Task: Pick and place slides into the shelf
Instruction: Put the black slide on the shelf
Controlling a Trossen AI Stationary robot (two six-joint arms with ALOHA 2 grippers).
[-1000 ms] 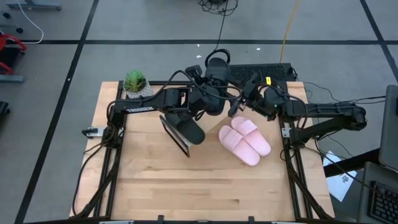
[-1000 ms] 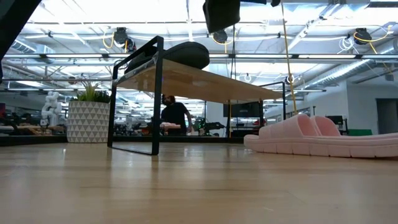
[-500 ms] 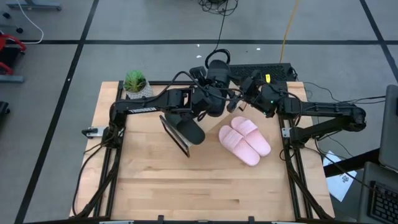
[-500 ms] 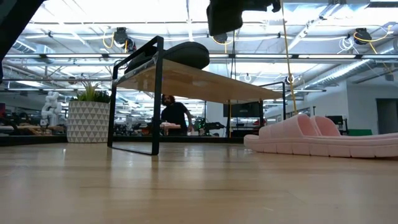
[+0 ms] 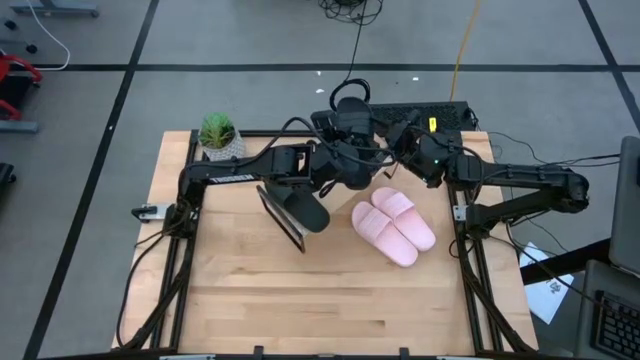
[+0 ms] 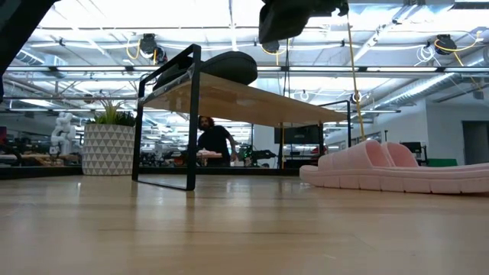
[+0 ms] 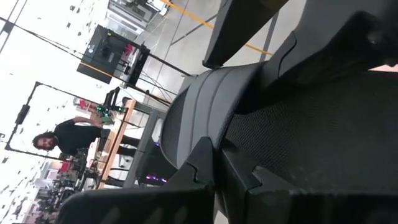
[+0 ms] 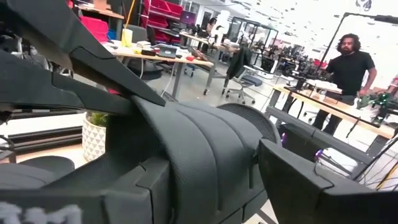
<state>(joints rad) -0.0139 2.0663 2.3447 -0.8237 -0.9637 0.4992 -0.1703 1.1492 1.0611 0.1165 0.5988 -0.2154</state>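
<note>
One black slide (image 5: 349, 110) hangs high over the table's far middle; in the low view only its underside (image 6: 289, 19) shows at the top. My left gripper (image 7: 230, 180) is shut on it. My right gripper (image 8: 205, 199) is open, level, with a finger on either side of the same slide (image 8: 193, 149). A second black slide (image 6: 229, 67) lies flat on the shelf's board (image 6: 229, 99). The pink pair (image 5: 393, 225) rests sole-down on the table, right of the shelf (image 5: 280, 215). My left gripper is shut on the black slide by its wide ribbed strap (image 7: 202, 118); its own fingers hide the exact spot. They come from the table's left, slanting slightly down. The slide is lifted clear, high above the shelf. Whether my right gripper touches the slide, I cannot tell.
A potted plant (image 5: 218, 135) stands at the far left corner. Bare wood lies along the table's near half (image 5: 320, 300). A person (image 6: 214, 141) stands in the room behind the table. A computer case sits beyond the far edge.
My left gripper has carried the black slide a little toward the table's right edge, closer to my right gripper. The slide stays lifted clear above the shelf. My right gripper has rolled slightly about the slide.
</note>
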